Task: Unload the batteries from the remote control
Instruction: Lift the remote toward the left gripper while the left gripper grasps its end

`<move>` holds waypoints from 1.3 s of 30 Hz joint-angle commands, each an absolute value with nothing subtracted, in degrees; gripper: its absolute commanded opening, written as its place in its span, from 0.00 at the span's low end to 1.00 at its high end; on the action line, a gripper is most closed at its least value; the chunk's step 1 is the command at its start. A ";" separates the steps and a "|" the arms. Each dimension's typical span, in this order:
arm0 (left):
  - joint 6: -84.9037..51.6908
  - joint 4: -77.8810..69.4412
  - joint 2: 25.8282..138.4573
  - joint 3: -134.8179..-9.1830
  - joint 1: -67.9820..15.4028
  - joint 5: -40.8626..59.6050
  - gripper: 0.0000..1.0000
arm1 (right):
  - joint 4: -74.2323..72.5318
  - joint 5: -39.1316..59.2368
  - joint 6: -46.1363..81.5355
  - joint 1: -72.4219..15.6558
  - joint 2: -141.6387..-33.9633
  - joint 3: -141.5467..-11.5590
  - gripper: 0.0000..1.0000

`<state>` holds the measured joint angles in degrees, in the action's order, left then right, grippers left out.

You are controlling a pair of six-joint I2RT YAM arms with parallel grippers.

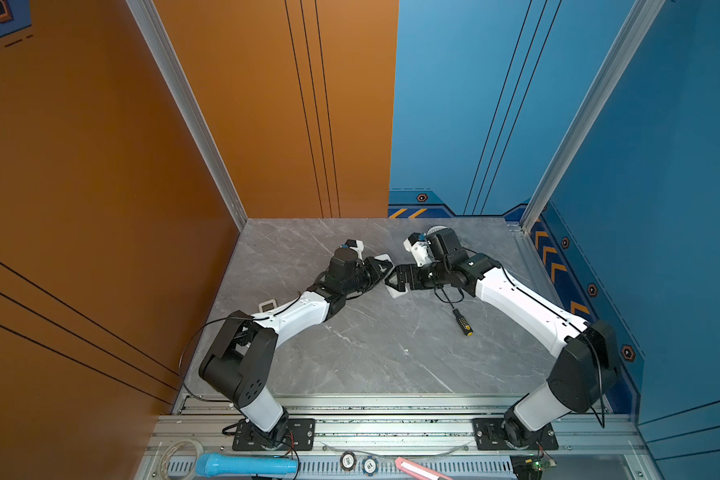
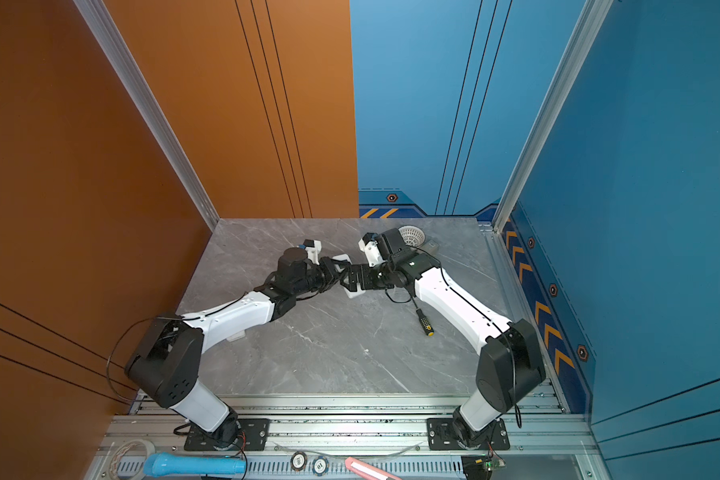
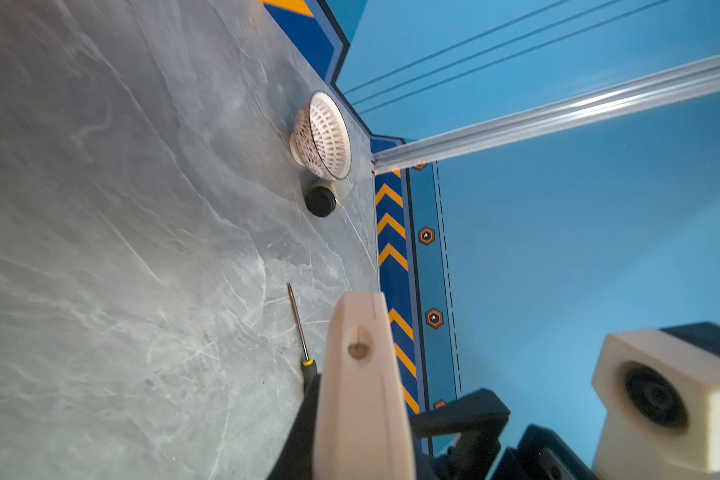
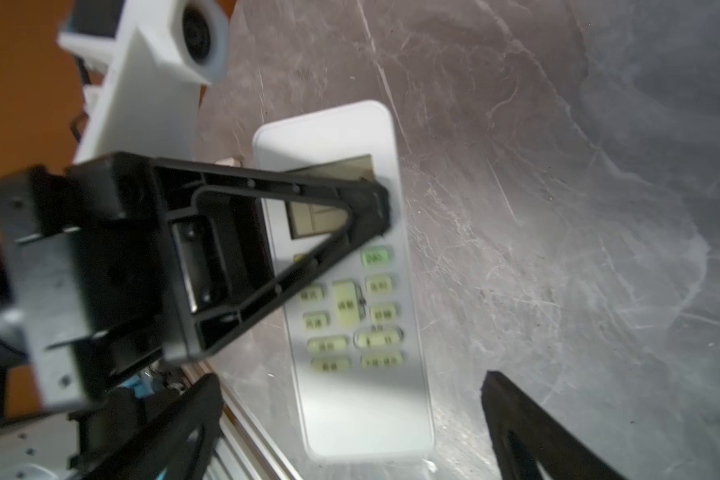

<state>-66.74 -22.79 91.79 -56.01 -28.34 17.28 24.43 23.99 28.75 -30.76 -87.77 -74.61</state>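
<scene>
Your left tool [image 1: 382, 266] pinches the remote [image 4: 366, 415] across its face; right tool [image 4: 350, 386] is spread wide, clear of it.

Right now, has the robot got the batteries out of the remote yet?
Not that I can see. Done: the screwdriver lies on the table, and a small white piece, maybe a cover, lies beside the left arm. In hand: the left gripper pinches the remote, buttons facing the open right gripper. Left: no battery shows anywhere, and the remote's back is hidden, so they probably still need pulling out.
</scene>
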 commanded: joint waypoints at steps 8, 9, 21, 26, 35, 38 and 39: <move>-77.55 -34.75 86.52 -55.81 -23.53 14.87 0.07 | -31.88 26.94 71.26 -28.89 -83.82 -57.12 0.99; -78.00 -35.38 86.67 -56.22 -23.68 15.09 0.08 | -34.94 27.51 72.44 -29.51 -85.29 -57.23 0.98; -81.11 -39.37 85.39 -54.27 -24.96 13.19 0.08 | -49.55 28.08 78.97 -32.28 -96.56 -61.05 0.80; -80.81 -40.35 84.77 -52.49 -24.96 11.13 0.08 | -50.40 28.52 79.57 -33.81 -97.21 -62.43 0.72; -80.50 -41.95 84.04 -50.65 -25.44 8.53 0.09 | -52.45 25.94 80.87 -34.53 -96.00 -60.20 0.53; -80.61 -42.31 83.68 -50.04 -25.58 8.19 0.11 | -51.50 25.75 80.17 -34.44 -95.41 -60.54 0.41; -80.82 -42.44 83.51 -49.80 -25.75 7.78 0.12 | -50.85 25.95 79.76 -34.50 -95.17 -60.80 0.36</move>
<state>-81.54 -41.93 84.73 -51.33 -25.36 10.20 -48.21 26.17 80.75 -34.02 -97.32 -60.42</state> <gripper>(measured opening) 0.182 0.381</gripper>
